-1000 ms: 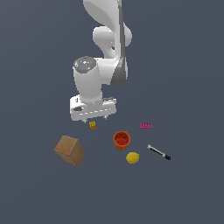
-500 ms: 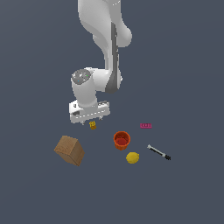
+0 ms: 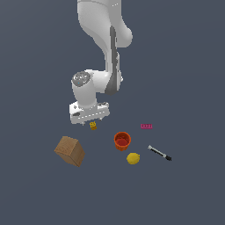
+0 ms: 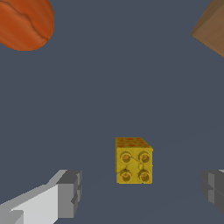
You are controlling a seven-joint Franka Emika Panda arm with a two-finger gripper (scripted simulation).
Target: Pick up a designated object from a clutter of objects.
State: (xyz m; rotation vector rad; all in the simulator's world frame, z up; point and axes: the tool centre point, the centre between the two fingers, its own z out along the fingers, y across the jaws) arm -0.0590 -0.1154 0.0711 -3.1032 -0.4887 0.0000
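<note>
In the exterior view, a tan cardboard-like box (image 3: 70, 150) is lying tilted on the dark grey tabletop (image 3: 189, 79), nearest the camera and toward the exterior view's left. No writing is readable on it. A round yellow lemon (image 3: 133, 158) is resting toward the exterior view's right of the box, with a black-and-white marker (image 3: 159, 153) lying beyond it on the same side. No label is legible on the marker. An orange-red cup (image 3: 122, 140) is standing upright just behind the lemon; its interior is showing only its own colour, with no contents visible.

Farther back, a tiny yellow-orange blocky piece with a studded top (image 3: 93, 126) is sitting on the tabletop, apart from the cup. The white arm's gripper (image 3: 90, 118) is hovering directly above it. In the wrist view the gripper's grey fingertips (image 4: 69, 193) are standing wide apart on either side of the piece (image 4: 133, 160), touching nothing. A small flat pink brick (image 3: 146, 126) is lying toward the exterior view's right.
</note>
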